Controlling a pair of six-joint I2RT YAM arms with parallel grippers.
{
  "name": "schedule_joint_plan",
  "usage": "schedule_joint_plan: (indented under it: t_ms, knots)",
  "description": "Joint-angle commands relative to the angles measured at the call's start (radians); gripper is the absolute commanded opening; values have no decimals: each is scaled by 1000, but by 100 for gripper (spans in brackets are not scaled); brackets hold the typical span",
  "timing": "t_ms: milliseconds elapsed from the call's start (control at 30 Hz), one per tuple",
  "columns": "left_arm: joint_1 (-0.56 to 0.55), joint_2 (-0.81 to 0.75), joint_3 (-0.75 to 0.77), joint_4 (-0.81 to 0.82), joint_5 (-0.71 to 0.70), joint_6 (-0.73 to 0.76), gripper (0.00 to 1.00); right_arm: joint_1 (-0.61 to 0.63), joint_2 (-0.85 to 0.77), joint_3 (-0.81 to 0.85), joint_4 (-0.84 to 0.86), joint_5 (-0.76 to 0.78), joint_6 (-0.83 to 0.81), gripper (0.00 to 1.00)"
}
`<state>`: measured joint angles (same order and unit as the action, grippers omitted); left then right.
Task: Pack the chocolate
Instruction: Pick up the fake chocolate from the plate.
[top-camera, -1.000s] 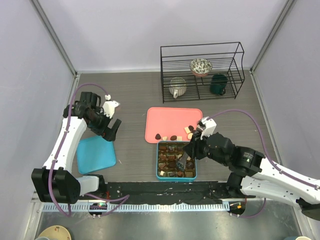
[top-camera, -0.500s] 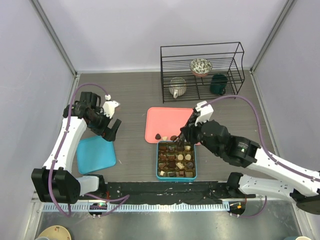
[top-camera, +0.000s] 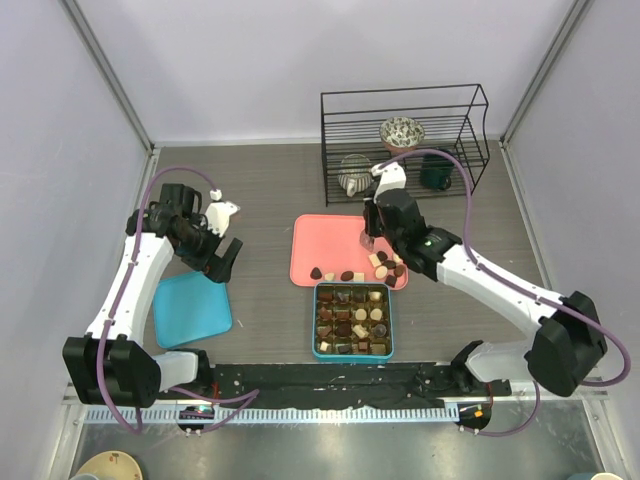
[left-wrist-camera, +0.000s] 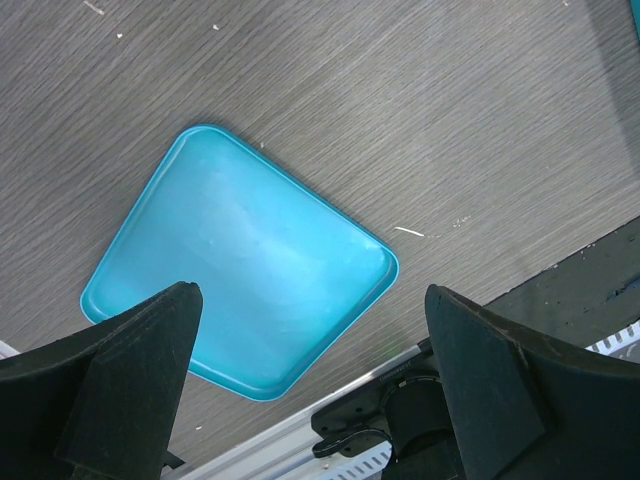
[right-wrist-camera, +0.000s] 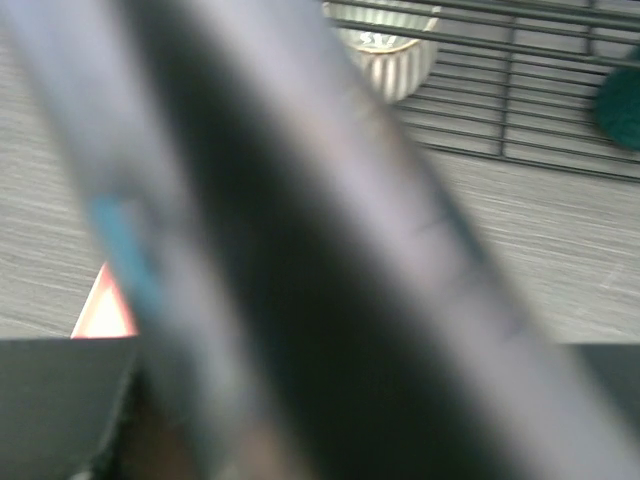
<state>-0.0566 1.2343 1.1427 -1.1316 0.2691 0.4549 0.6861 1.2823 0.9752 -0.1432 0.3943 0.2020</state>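
Well along: the teal box (top-camera: 353, 320) just nearside of the pink tray (top-camera: 330, 235) is looking almost full, several chocolate pieces (top-camera: 347, 275) are lying along the tray's near edge close by the right gripper (top-camera: 368, 238), its jaws I cannot make out, and the left gripper (top-camera: 224, 262) is idling well left of the tray, jaws wide apart.

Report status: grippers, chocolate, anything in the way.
Left gripper open above teal tray. Right gripper over pink tray, jaws unreadable, wrist view blocked by held tool. Chocolate loose on pink tray's near edge, box partly filled.
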Motion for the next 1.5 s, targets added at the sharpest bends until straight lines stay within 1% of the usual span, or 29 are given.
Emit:
schedule_joint_plan:
  t_ms: [0, 133, 200, 400, 633, 1033, 1267, 1467]
  knots:
    - [6, -27, 35, -5, -5, 19, 100, -6, 18, 11, 137, -43, -12, 34]
    - [4, -24, 37, -7, -2, 19, 100, -19, 45, -4, 172, -54, 1, 37]
    - [4, -25, 42, -8, 1, 18, 100, -22, 52, -19, 188, -51, 8, 41]
    - [4, -24, 43, -16, 2, 24, 100, -31, 55, -72, 228, -25, 27, 43]
    - [4, -22, 49, -20, 1, 27, 100, -33, 11, -112, 228, 34, 31, 44]
    - [4, -18, 54, -31, 18, 30, 100, -33, -83, -201, 194, 48, 66, 44]
    - [4, -16, 63, -34, 21, 31, 100, -33, -100, -219, 188, 52, 59, 44]
    - [4, -21, 61, -36, 15, 33, 100, -33, -55, -179, 166, 46, 34, 44]
